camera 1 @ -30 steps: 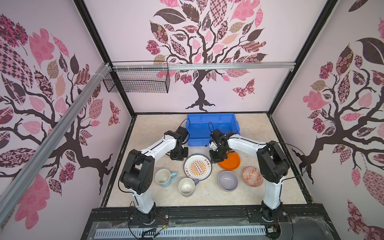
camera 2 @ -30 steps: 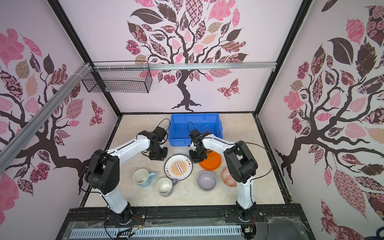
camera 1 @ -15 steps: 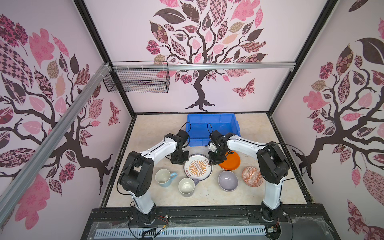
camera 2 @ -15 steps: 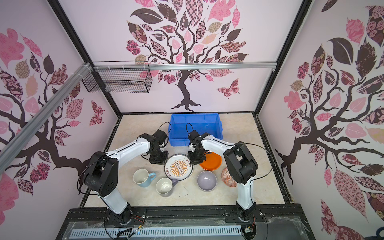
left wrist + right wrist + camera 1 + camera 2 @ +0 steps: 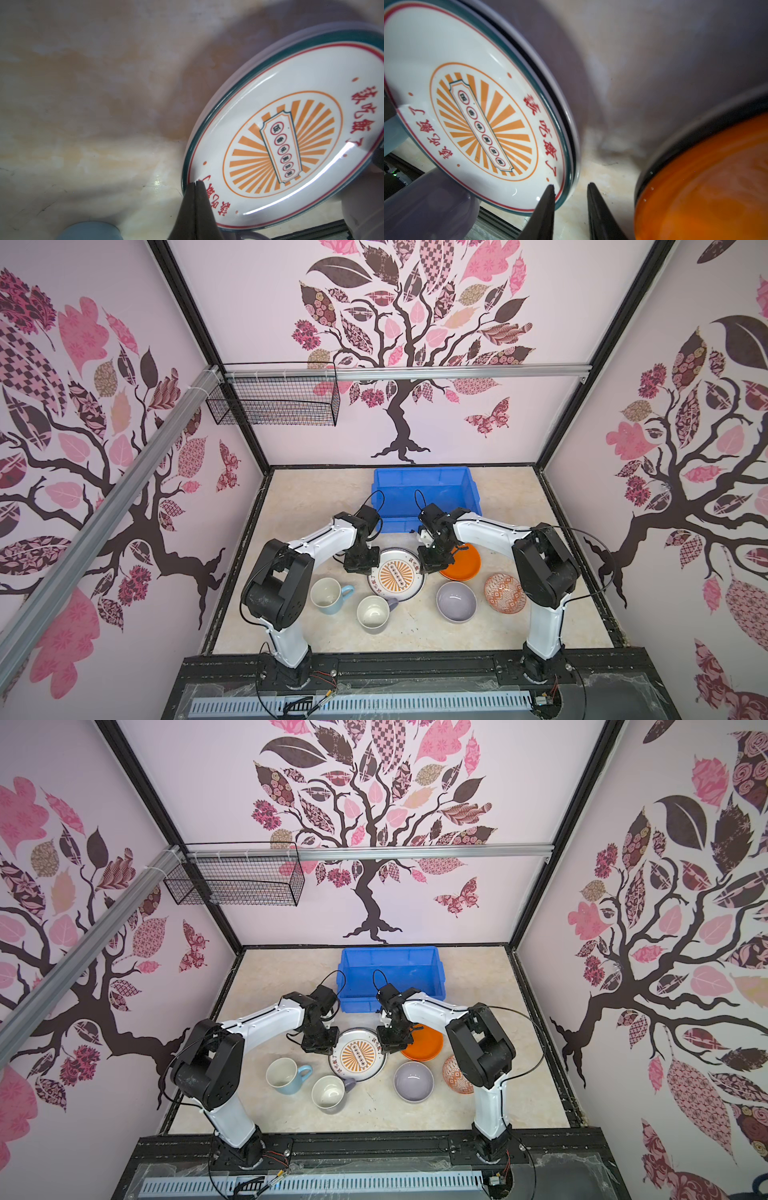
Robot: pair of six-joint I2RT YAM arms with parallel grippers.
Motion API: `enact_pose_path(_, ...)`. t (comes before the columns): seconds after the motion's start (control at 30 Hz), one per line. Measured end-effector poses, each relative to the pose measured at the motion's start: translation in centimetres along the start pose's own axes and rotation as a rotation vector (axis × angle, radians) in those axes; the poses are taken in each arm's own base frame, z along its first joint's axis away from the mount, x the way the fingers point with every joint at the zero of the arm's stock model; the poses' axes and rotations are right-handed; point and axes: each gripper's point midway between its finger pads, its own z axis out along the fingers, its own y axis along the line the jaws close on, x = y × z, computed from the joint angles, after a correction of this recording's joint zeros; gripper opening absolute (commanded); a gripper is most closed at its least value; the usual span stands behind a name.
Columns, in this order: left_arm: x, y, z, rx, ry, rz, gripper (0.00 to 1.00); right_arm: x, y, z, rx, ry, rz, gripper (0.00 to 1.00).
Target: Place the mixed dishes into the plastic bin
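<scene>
**Left gripper (image 5: 195, 183) shut at the sunburst plate's rim; right gripper (image 5: 571, 188) parted across the opposite rim**

In the left wrist view the left gripper's jaws are seen pressed together with nothing held between them. Their tips are set at the edge of the orange-sunburst plate (image 5: 397, 574).

On the table (image 5: 291, 506), left of that plate and nearer the robot, the light-blue mug (image 5: 330, 596) is stood upright, and its pale inside is shown. Just beside it the lavender mug (image 5: 373, 614) is stood likewise, its handle turned toward the plate's near edge. In the right wrist view a second plate (image 5: 576, 141) is seen under the sunburst plate, with a dark line between the two rims.

The right gripper's jaws are held a little apart with the sunburst plate's rim between them. One finger is over the plate's face and the other is off the rim, above the table, so no clamp is seen.

Further right the lavender bowl (image 5: 456, 601) is set mouth up. Behind it the orange plate (image 5: 463, 562) is rested on a black plate (image 5: 695, 128). The orange-white patterned bowl (image 5: 503, 593) is set beside the right arm.

The blue plastic bin (image 5: 424, 477) is placed at the back of the table, behind both grippers. Only blue floor and walls are seen inside it, and every dish named lies outside it.

A black wire basket (image 5: 274, 402) is hung high on the back wall at the left, and its contents cannot be told.
</scene>
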Motion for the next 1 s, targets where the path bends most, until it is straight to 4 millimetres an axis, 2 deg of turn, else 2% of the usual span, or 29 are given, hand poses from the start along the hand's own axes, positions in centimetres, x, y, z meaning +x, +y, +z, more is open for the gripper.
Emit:
enact_pose_path(0.33,-0.4,-0.6,0.9,0.031,0.009,-0.002,0.0,-0.1,-0.1,0.0,0.006,-0.004,0.0,0.28)
enact_pose_path(0.53,-0.5,-1.7,1.7,0.074,0.027,0.008,0.0,-0.2,0.0,-0.1,0.007,-0.007,-0.001,0.28)
enact_pose_path(1.0,-2.5,-3.7,2.2,0.124,0.036,0.019,0.0,-1.5,0.2,-1.2,0.003,-0.043,-0.001,0.28)
